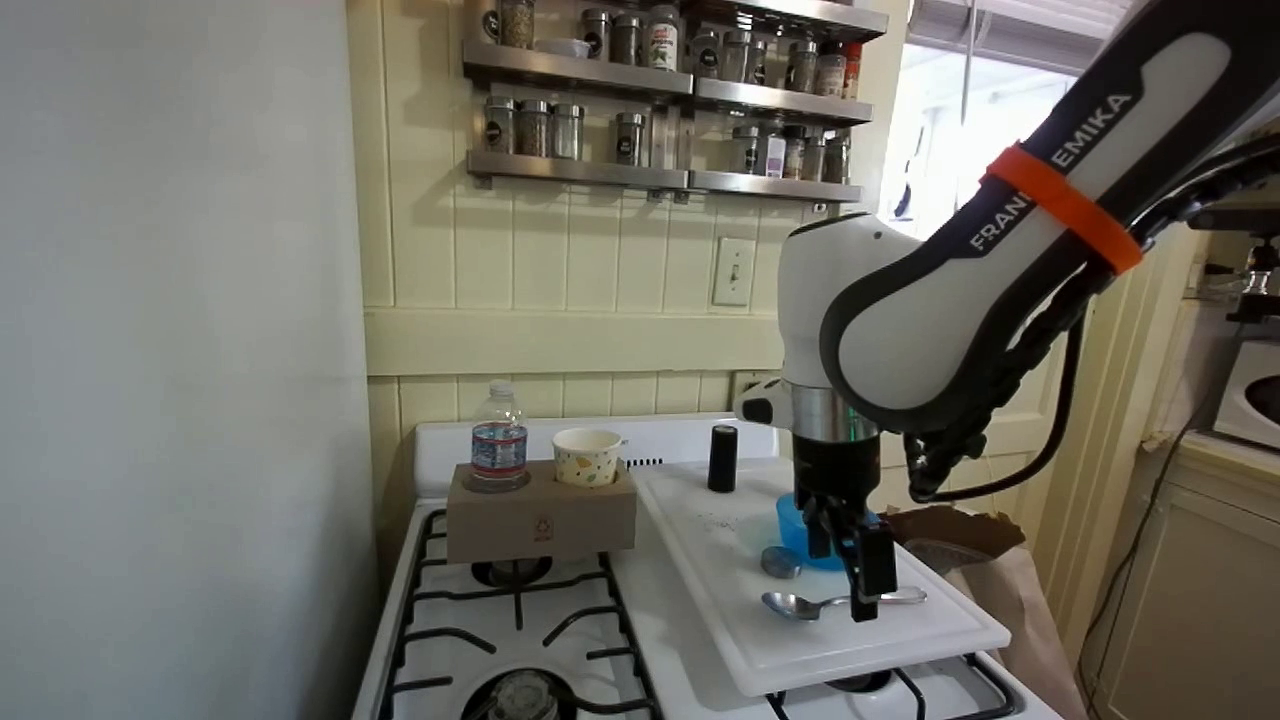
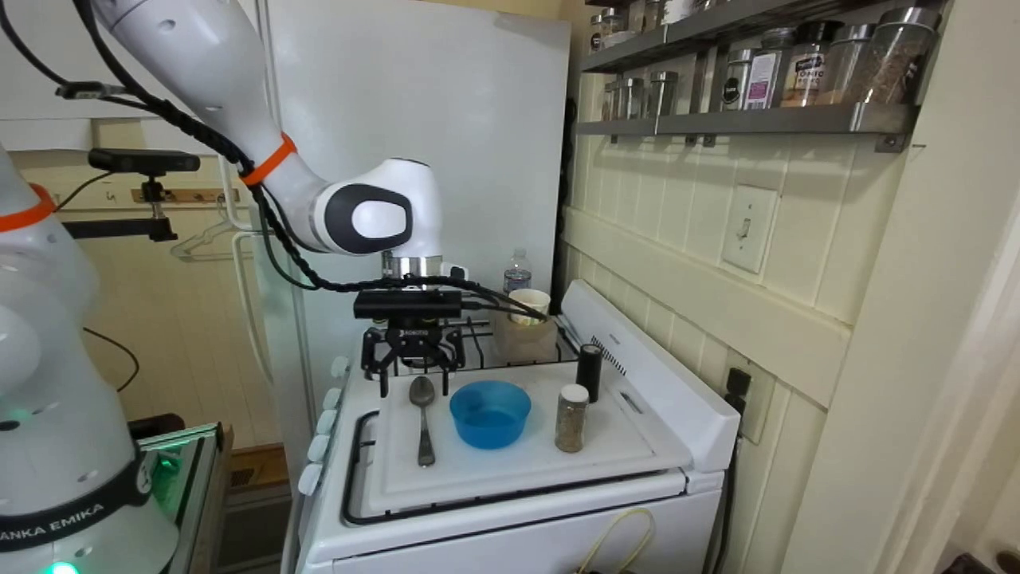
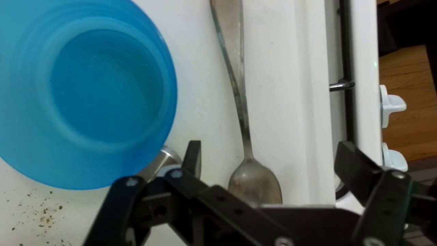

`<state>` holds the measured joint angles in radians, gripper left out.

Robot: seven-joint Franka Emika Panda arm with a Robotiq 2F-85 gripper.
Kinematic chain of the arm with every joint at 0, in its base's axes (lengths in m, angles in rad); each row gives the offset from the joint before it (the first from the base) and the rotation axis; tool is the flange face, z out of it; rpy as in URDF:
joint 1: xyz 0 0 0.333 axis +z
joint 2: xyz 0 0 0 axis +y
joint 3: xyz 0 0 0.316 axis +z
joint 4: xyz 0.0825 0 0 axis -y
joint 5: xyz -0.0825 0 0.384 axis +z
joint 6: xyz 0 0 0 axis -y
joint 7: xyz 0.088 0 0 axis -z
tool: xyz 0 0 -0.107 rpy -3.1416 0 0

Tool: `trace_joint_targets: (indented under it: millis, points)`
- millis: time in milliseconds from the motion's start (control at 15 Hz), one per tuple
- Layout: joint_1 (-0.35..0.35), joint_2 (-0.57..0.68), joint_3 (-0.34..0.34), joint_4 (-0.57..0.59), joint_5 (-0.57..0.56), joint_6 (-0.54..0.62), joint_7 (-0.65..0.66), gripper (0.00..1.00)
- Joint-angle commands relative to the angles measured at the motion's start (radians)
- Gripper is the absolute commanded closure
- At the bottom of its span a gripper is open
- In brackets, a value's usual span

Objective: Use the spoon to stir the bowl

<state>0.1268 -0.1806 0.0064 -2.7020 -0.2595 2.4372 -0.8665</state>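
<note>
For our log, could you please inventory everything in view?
Stove: 1, white, by wall
Board: 1, white, on stove
Spoon: 1, silver, on board
Bowl: 1, blue, on board
Metal piece: 1, grey, beside bowl
Cylinder: 1, black, on board
Jar: 1, white-topped, on board
Box: 1, brown, on stove
Bottle: 1, clear, on box
Cup: 1, cream, on box
Spice jars: many, mixed, on wall shelves
Bag: 1, brown, beside stove
Arm: 1, mostly white, over stove
Gripper: 1, black, over spoon

the end effector (image 2: 414, 391) points down, jaws wide apart.
</note>
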Motion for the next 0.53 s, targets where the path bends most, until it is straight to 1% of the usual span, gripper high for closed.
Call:
trace_joint_targets:
  millis: [0,133,200,267,333,400,467]
  points:
    - [-0.012,0.052,0.007,0.007,-0.003,0.029,-0.006,0.00]
    - [-0.016,0.067,0.009,0.009,-0.009,0.033,-0.001,0.00]
    - [-0.019,0.073,0.009,0.010,-0.012,0.035,-0.001,0.13]
    - [-0.022,0.077,0.008,0.011,-0.011,0.038,-0.002,0.19]
    - [-0.024,0.079,0.008,0.013,-0.012,0.037,-0.002,0.27]
    - [-0.027,0.080,0.008,0.014,-0.013,0.036,-0.002,0.29]
    - [-0.030,0.078,0.008,0.015,-0.013,0.034,-0.002,0.37]
